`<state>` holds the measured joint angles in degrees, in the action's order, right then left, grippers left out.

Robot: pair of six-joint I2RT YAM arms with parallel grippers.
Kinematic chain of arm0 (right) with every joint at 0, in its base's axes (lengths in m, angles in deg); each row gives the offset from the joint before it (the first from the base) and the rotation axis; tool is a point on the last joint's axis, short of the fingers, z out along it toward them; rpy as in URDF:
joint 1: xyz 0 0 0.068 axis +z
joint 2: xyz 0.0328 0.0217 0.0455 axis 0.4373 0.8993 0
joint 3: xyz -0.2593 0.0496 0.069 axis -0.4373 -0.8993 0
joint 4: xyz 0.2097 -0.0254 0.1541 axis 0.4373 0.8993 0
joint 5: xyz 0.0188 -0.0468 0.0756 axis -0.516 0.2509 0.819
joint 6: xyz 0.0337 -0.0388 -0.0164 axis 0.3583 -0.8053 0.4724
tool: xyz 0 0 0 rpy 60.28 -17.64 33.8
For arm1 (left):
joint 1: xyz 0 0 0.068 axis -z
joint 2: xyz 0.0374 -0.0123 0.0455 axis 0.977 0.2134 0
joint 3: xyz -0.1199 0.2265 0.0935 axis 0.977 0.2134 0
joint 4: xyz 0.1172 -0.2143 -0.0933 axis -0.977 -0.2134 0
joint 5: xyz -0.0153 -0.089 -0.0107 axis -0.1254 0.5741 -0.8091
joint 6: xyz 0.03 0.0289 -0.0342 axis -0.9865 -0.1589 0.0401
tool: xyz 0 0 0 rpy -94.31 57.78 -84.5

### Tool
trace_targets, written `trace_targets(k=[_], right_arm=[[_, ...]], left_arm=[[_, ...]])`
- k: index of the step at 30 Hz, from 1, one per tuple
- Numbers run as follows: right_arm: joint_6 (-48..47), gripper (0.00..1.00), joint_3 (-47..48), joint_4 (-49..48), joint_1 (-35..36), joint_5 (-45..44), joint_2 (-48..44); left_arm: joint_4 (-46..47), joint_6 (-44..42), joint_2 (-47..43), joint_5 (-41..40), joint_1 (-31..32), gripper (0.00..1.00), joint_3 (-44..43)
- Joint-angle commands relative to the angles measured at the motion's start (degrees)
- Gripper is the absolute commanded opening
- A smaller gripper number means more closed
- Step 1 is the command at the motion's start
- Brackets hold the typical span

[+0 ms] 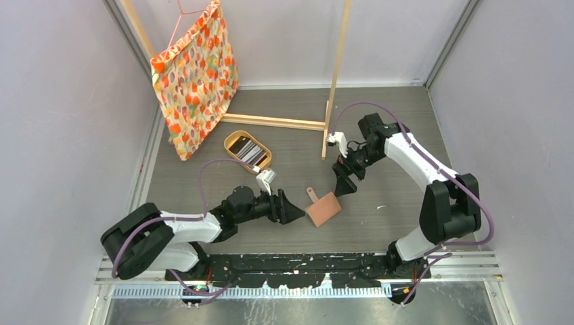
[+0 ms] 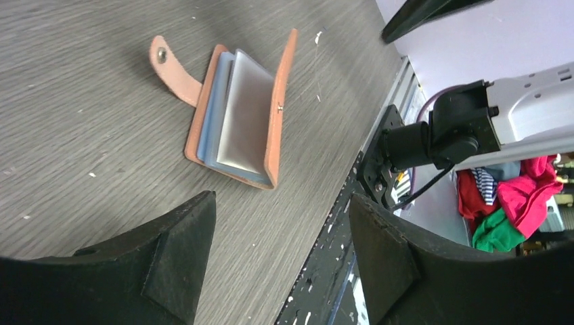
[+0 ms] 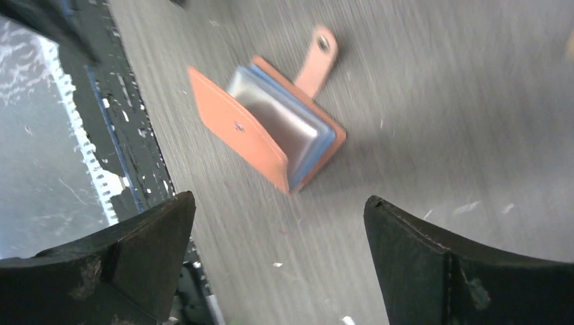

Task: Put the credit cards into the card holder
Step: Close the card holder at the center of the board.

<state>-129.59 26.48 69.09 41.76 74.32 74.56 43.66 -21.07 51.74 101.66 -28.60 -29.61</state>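
The salmon-brown card holder (image 1: 323, 208) lies on the grey table, its cover partly raised and its snap tab (image 1: 312, 194) pointing away. It shows in the left wrist view (image 2: 238, 115) and in the right wrist view (image 3: 271, 128) with glossy inner pockets. The credit cards (image 1: 250, 152) sit stacked in an oval tan tray (image 1: 233, 139) at the back left. My left gripper (image 1: 298, 207) is open and empty just left of the holder. My right gripper (image 1: 343, 189) is open and empty just above and right of the holder.
A wooden rack (image 1: 334, 81) with a floral cloth bag (image 1: 196, 78) stands at the back. Its base bar (image 1: 274, 122) runs across the table behind the tray. The black base rail (image 1: 298, 264) lies along the near edge.
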Motion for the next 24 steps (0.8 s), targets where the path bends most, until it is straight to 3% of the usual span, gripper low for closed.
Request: trace_targets(k=[1, 4, 7, 10, 13, 15, 19, 24], right_arm=[[-19.3, 1.0, 5.4, 3.3, 0.7, 15.1, -1.0], [-21.0, 1.0, 13.7, 6.6, 5.1, 13.2, 8.4], [-22.5, 0.88, 21.9, 11.1, 7.1, 12.0, 17.5], [-21.1, 0.84, 25.0, 9.2, 7.9, 8.5, 23.3], [-26.9, 0.82, 28.8, 13.5, 8.3, 6.3, 27.8], [-28.5, 0.78, 31.2, 15.7, 8.8, 5.0, 30.2], [-31.6, 0.73, 33.5, 18.2, 10.3, 3.1, 32.6], [-29.5, 0.72, 34.6, 16.2, 11.5, 2.7, 34.2]], left_arm=[[10.8, -3.1, 3.8, -0.8, 1.2, 0.73, -1.2], [15.6, -1.9, 7.7, -1.7, 1.3, 0.73, -0.1], [20.4, 0.2, 12.2, -1.0, 1.3, 0.66, 0.4], [24.5, 1.8, 15.5, 0.1, 1.2, 0.58, 1.1], [26.7, 3.3, 15.5, -2.2, 1.2, 0.56, 3.5], [24.0, 3.4, 12.9, -4.3, 1.2, 0.56, 4.4], [8.6, 0.4, 3.8, -7.0, 1.2, 0.58, 3.0], [2.0, -1.8, -5.9, -11.6, 1.2, 0.59, 4.9]])
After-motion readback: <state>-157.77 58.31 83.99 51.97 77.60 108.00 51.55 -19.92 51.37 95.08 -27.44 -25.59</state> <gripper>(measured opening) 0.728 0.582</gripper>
